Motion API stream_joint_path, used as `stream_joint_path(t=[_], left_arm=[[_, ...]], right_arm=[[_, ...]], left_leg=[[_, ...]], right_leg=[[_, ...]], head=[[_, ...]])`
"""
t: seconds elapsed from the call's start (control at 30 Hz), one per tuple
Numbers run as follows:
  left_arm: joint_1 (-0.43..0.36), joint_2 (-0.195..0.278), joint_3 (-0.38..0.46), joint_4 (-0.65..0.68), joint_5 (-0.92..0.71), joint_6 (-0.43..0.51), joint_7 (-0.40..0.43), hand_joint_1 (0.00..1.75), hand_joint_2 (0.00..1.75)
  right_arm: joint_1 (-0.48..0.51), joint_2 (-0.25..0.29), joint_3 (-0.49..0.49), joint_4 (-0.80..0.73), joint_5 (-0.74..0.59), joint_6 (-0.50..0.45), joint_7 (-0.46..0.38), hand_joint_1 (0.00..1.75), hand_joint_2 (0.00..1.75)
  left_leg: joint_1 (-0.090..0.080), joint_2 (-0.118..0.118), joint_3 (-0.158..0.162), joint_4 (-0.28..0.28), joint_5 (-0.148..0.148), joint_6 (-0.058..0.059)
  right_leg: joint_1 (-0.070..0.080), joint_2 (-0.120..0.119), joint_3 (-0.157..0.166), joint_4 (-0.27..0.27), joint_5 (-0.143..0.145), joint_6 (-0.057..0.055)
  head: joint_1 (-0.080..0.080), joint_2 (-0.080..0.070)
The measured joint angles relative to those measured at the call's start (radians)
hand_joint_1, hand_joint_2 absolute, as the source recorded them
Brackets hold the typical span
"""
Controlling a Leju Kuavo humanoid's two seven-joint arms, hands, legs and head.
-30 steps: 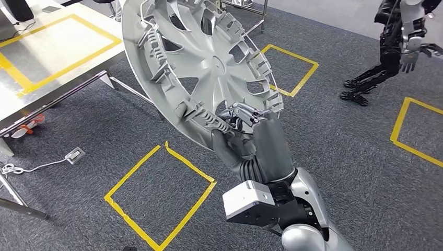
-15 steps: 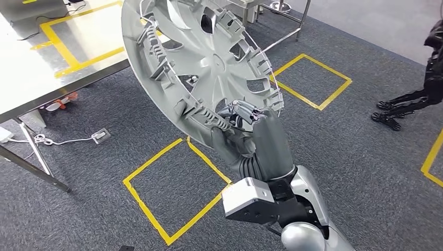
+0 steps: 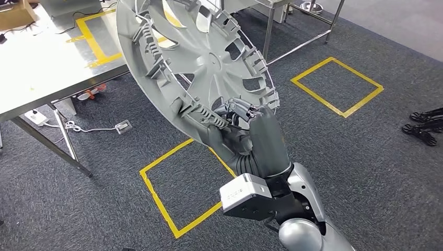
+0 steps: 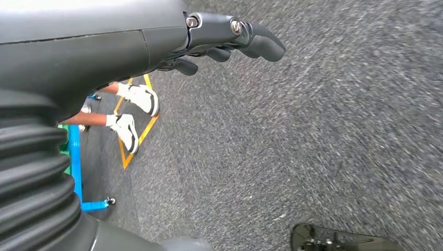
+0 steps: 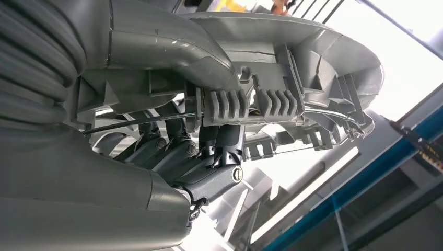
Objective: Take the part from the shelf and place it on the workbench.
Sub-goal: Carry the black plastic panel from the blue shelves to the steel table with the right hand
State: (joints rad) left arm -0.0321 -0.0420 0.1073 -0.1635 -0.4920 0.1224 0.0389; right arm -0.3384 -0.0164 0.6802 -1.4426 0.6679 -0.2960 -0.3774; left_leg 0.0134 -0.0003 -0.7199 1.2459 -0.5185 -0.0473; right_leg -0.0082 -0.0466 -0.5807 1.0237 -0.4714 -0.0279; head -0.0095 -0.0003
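Observation:
The part is a large silver hubcap [image 3: 193, 57], held up tilted with its ribbed back side toward me. My right hand [image 3: 245, 133] grips its lower rim, fingers hooked over the edge among the clips. In the right wrist view the hubcap rim [image 5: 292, 47] lies across the dark fingers [image 5: 209, 157] that clamp it. The workbench [image 3: 47, 63], a pale metal top with yellow tape lines, stands at the upper left, partly hidden behind the hubcap. My left hand [image 4: 230, 36] hangs over grey carpet, its fingers loosely extended and holding nothing.
Yellow tape squares [image 3: 180, 183] mark the carpet below the hubcap and at the upper right [image 3: 337, 86]. A power strip with cable [image 3: 123, 126] lies under the bench. Metal table legs [image 3: 298, 26] stand behind. A person's white shoes [image 4: 130, 112] stand by a blue frame [image 4: 76, 167].
The whole picture has shifted, so the camera has turned: the workbench and floor squares slid rightward in view. The hubcap stays in my right hand's grip.

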Motion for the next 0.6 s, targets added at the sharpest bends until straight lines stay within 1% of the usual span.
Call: stream_joint_path(t=[0.03,0.07,0.1,0.13,0.17,0.2,0.23,0.27,0.3,0.33,0.37,0.4,0.43,0.47,0.5,0.53,0.57,0.6], left_arm=[[0.0,0.001,0.0,0.0,-0.001,0.0,0.0,0.0,1.75],[-0.001,0.001,0.0,-0.001,-0.002,0.0,-0.001,0.0,1.75],[-0.002,0.001,0.0,-0.001,-0.003,0.0,-0.001,0.0,1.75],[-0.002,0.001,0.0,-0.001,-0.003,0.0,-0.001,0.0,1.75],[-0.002,0.001,0.0,-0.001,-0.004,0.0,-0.002,0.0,1.75],[-0.001,0.001,0.001,-0.001,-0.004,0.0,-0.002,0.0,1.75],[0.0,0.001,0.001,-0.001,-0.004,0.0,-0.003,0.0,1.75],[0.0,0.001,0.001,-0.001,-0.004,0.0,-0.004,0.0,1.75],[-0.001,0.002,0.002,-0.001,-0.004,0.0,-0.004,0.0,1.75],[-0.002,0.002,0.002,-0.001,-0.004,0.0,-0.005,0.0,1.75],[-0.003,0.003,0.003,-0.001,-0.004,0.0,-0.005,0.0,1.75],[-0.003,0.003,0.003,-0.001,-0.004,0.0,-0.005,0.0,1.75],[-0.003,0.002,0.003,-0.001,-0.004,0.0,-0.004,0.0,1.75],[-0.002,0.002,0.004,-0.001,-0.004,0.0,-0.003,0.0,1.75],[-0.002,0.002,0.005,-0.001,-0.003,0.0,-0.002,0.0,1.75],[-0.002,0.002,0.006,-0.001,-0.003,0.0,-0.002,0.0,1.75],[-0.002,0.001,0.008,-0.001,-0.002,0.0,-0.001,0.0,1.75],[-0.002,0.001,0.01,-0.001,-0.002,0.0,-0.001,0.0,1.75]], right_arm=[[0.001,0.0,0.0,0.001,-0.001,-0.001,0.0,1.75,1.75],[0.002,0.0,0.0,0.001,-0.001,-0.002,-0.001,1.75,1.75],[0.002,0.0,0.0,0.002,-0.001,-0.002,-0.001,1.75,1.75],[0.002,0.0,0.0,0.002,-0.001,-0.003,-0.002,1.75,1.75],[0.002,0.0,0.0,0.002,-0.001,-0.003,-0.003,1.75,1.75],[0.002,0.0,0.0,0.002,-0.001,-0.004,-0.003,1.75,1.75],[0.002,0.0,0.0,0.002,-0.001,-0.004,-0.003,1.75,1.75],[0.002,0.0,0.0,0.002,-0.001,-0.004,-0.003,1.75,1.75],[0.002,0.0,0.0,0.002,-0.001,-0.005,-0.003,1.75,1.75],[0.003,-0.001,0.0,0.002,-0.001,-0.005,-0.004,1.75,1.75],[0.004,-0.002,0.0,0.003,-0.001,-0.005,-0.004,1.75,1.75],[0.005,-0.004,0.0,0.003,-0.001,-0.005,-0.004,1.75,1.75],[0.007,-0.005,0.0,0.004,-0.001,-0.005,-0.004,1.75,1.75],[0.008,-0.006,0.0,0.004,-0.001,-0.005,-0.004,1.75,1.75],[0.009,-0.006,0.0,0.005,-0.002,-0.006,-0.003,1.75,1.75],[0.008,-0.006,0.0,0.005,-0.002,-0.006,-0.004,1.75,1.75],[0.008,-0.006,0.0,0.005,-0.002,-0.006,-0.004,1.75,1.75],[0.007,-0.006,0.0,0.005,-0.002,-0.007,-0.005,1.75,1.75]], left_leg=[[0.0,0.015,0.038,-0.074,0.03,0.0],[-0.001,0.032,0.073,-0.138,0.052,0.004],[-0.003,0.045,0.097,-0.184,0.064,0.011],[-0.005,0.053,0.108,-0.206,0.066,0.019],[-0.007,0.047,0.107,-0.205,0.065,0.028],[-0.007,0.038,0.105,-0.205,0.066,0.036],[-0.006,0.029,0.105,-0.206,0.067,0.042],[-0.004,0.02,0.106,-0.208,0.069,0.048],[-0.002,0.011,0.107,-0.21,0.071,0.053],[0.0,0.002,0.107,-0.211,0.072,0.057],[0.0,-0.007,0.107,-0.21,0.072,0.06],[-0.001,-0.017,0.106,-0.21,0.072,0.061],[-0.001,-0.028,0.105,-0.209,0.072,0.061],[-0.002,-0.04,0.105,-0.208,0.072,0.061],[-0.002,-0.052,0.105,-0.207,0.072,0.061],[-0.002,-0.064,0.106,-0.206,0.073,0.06],[-0.002,-0.074,0.105,-0.206,0.074,0.057],[-0.001,-0.084,0.103,-0.206,0.075,0.053]], right_leg=[[0.0,-0.009,0.001,0.003,-0.003,0.004],[0.002,-0.016,0.001,0.007,-0.007,0.009],[0.005,-0.022,0.002,0.01,-0.01,0.014],[0.007,-0.028,0.002,0.012,-0.013,0.02],[0.01,-0.034,0.003,0.011,-0.014,0.025],[0.009,-0.041,0.005,0.01,-0.016,0.03],[0.008,-0.043,0.007,0.013,-0.02,0.036],[0.005,-0.033,0.003,0.028,-0.032,0.042],[0.002,-0.016,-0.01,0.061,-0.053,0.048],[0.0,0.006,-0.035,0.117,-0.083,0.053],[-0.001,0.024,-0.068,0.185,-0.116,0.055],[-0.001,0.034,-0.101,0.249,-0.139,0.057],[0.0,0.038,-0.124,0.289,-0.147,0.056],[0.0,0.04,-0.128,0.289,-0.133,0.054],[0.001,0.044,-0.113,0.249,-0.101,0.05],[0.001,0.054,-0.08,0.176,-0.061,0.044],[0.001,0.071,-0.048,0.105,-0.03,0.039],[0.004,0.085,-0.024,0.05,-0.01,0.034]], head=[[0.0,0.0],[0.0,0.0],[0.0,0.0],[0.001,0.0],[0.002,0.0],[0.002,0.0],[0.003,0.0],[0.003,0.0],[0.005,0.0],[0.006,0.0],[0.008,0.0],[0.009,0.0],[0.009,0.0],[0.009,0.0],[0.009,0.0],[0.009,0.0],[0.008,0.0],[0.008,0.0]])
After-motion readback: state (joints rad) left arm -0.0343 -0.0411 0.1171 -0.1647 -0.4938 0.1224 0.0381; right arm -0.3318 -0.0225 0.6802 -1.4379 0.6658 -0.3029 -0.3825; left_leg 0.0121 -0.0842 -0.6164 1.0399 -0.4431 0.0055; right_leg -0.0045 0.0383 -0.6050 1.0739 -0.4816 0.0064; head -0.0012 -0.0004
